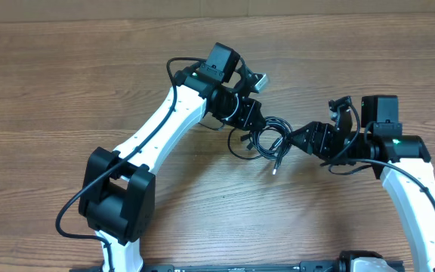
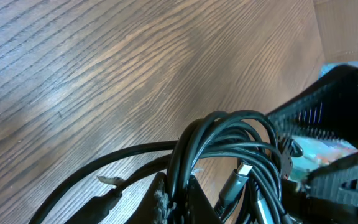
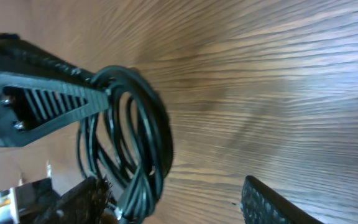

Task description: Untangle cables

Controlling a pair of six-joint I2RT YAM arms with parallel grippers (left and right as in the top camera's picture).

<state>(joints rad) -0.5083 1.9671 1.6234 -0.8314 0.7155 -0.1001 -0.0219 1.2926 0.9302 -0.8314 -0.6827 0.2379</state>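
The cables (image 1: 266,140) are a bundle of thin black loops held above the wooden table, between my two grippers. My left gripper (image 1: 248,121) is at the bundle's left edge. In the left wrist view its fingers (image 2: 179,194) are shut on several strands of the cables (image 2: 229,134), and a silver-tipped plug (image 2: 244,169) hangs beside them. My right gripper (image 1: 308,130) is at the bundle's right side. In the right wrist view its fingers (image 3: 169,184) are wide open, and the cable loops (image 3: 135,137) lie against the left finger.
The wooden table (image 1: 66,83) stretches to all sides. A loose plug end (image 1: 276,169) points toward the front. The left arm's thick black cord (image 1: 74,208) runs by its base. The left gripper's finger (image 3: 42,106) crosses the right wrist view.
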